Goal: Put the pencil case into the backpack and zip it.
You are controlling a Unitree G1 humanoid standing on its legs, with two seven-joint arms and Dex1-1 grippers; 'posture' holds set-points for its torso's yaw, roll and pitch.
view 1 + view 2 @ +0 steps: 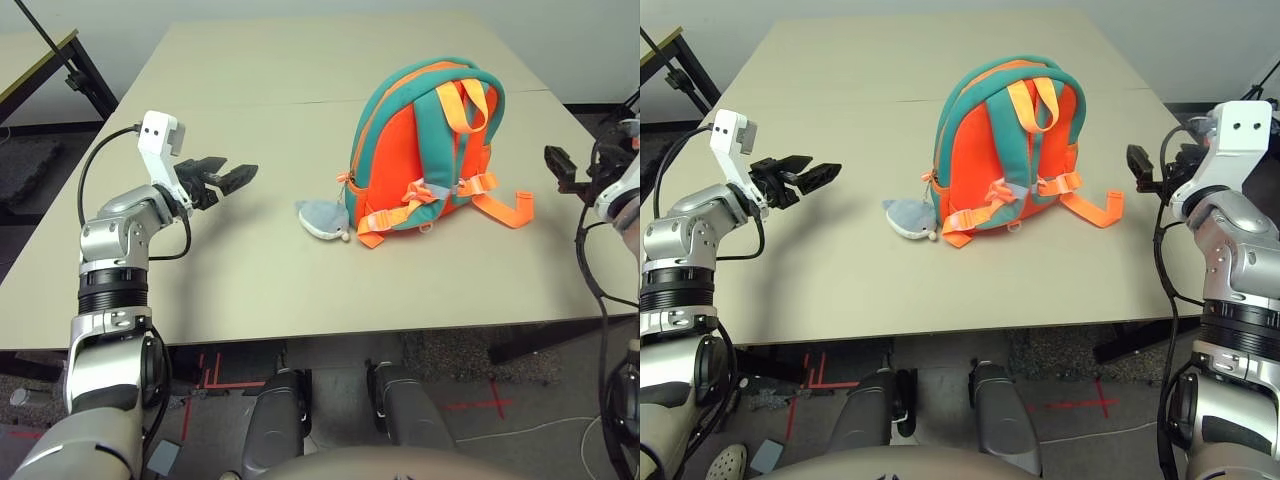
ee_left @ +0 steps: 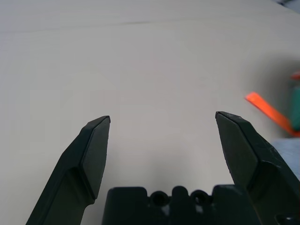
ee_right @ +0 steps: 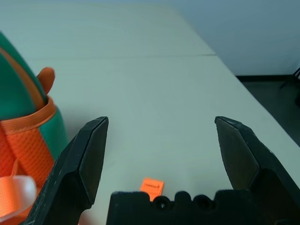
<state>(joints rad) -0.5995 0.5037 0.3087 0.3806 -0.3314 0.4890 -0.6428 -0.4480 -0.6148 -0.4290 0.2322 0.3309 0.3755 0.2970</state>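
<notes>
Plainly, the small orange backpack with teal trim (image 1: 425, 150) stands upright, strap-side towards me, on the beige table (image 1: 250, 60), its zip unseen; both the left gripper (image 1: 228, 178) and right gripper (image 1: 1143, 167) hang wide and empty, well apart from it; the pencil case cannot be placed, so the backpack may wrongly pass for finished, or a reach may snag the loose orange webbing (image 1: 505, 212) or grey plush shark (image 1: 324, 219)

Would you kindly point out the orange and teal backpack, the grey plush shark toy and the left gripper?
orange and teal backpack (image 1: 400, 170), left eye view, orange back panel.
grey plush shark toy (image 1: 322, 217), left eye view, its body.
left gripper (image 1: 228, 176), left eye view, between the fingertips.
</notes>
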